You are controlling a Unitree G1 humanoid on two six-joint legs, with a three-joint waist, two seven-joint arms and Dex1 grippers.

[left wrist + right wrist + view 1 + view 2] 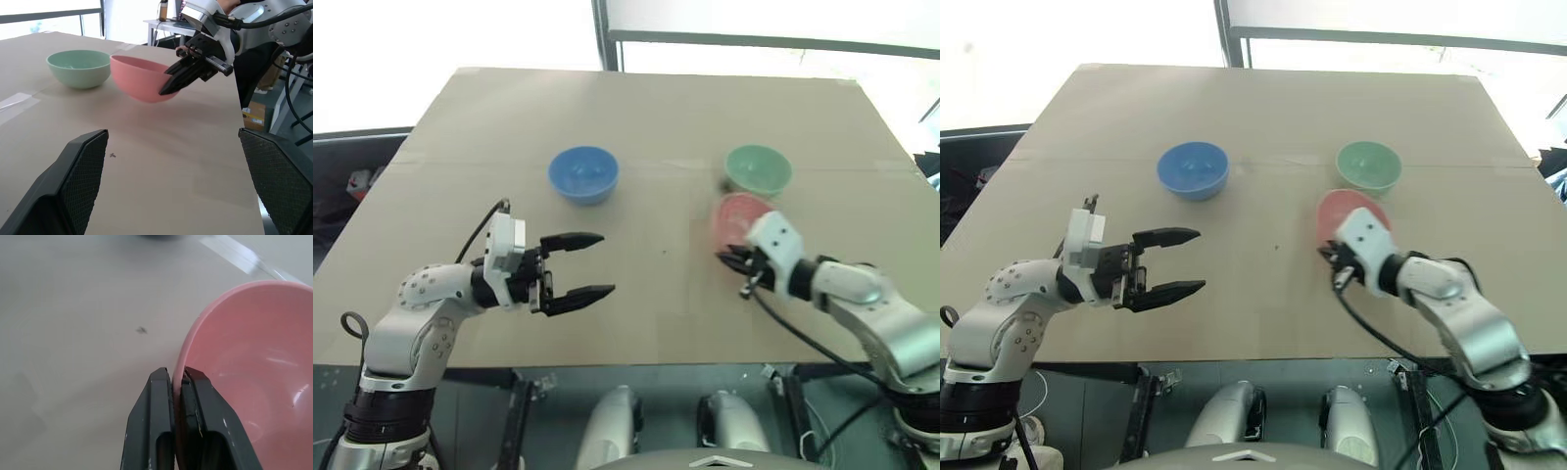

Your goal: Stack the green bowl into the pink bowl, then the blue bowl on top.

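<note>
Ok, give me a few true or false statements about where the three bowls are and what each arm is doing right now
1. The right gripper pinches the rim of the pink bowl. True.
2. The pink bowl rests flat on the table. False: it is tilted and lifted.
3. The green bowl sits inside the pink bowl. False: it stands alone beside it.
4. The left gripper is open and empty. True.
5. The blue bowl is stacked on the green one. False: it stands apart.
</note>
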